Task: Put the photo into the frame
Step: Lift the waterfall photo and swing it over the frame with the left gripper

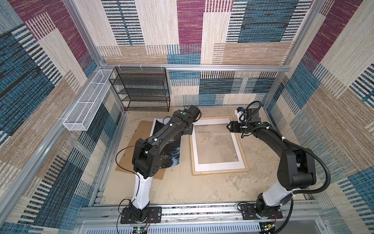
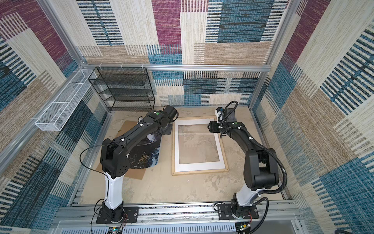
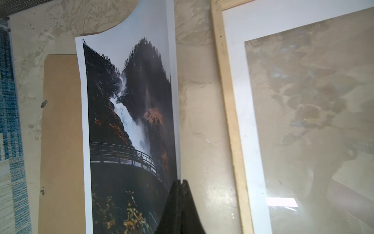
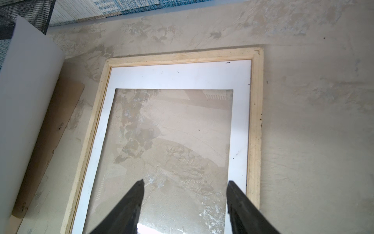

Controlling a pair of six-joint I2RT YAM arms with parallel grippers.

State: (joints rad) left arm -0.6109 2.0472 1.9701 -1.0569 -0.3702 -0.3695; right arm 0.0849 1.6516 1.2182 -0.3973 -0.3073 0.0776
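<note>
- The brown backing board (image 1: 126,160) lies flat at the left of the worktop (image 1: 182,188).
- The photo (image 3: 129,113) curls up over the board. The edge nearest the frame is pinched in the left claw (image 3: 180,182), which is clenched on the paper.
- The frame (image 1: 220,171) lies flat just right of the photo, not touching it, with 1 white mat (image 1: 218,165) inside.
- The right claw (image 4: 185,182) hovers over the frame's far right part — released, its 2 fingers apart, grasping nothing.

I read even, diffuse light in both top views, faint shadows, walls (image 1: 40,81) bowed at the edges. Wrist views soft, slightly smeared; white glare patch within the frame (image 3: 230,113).
</note>
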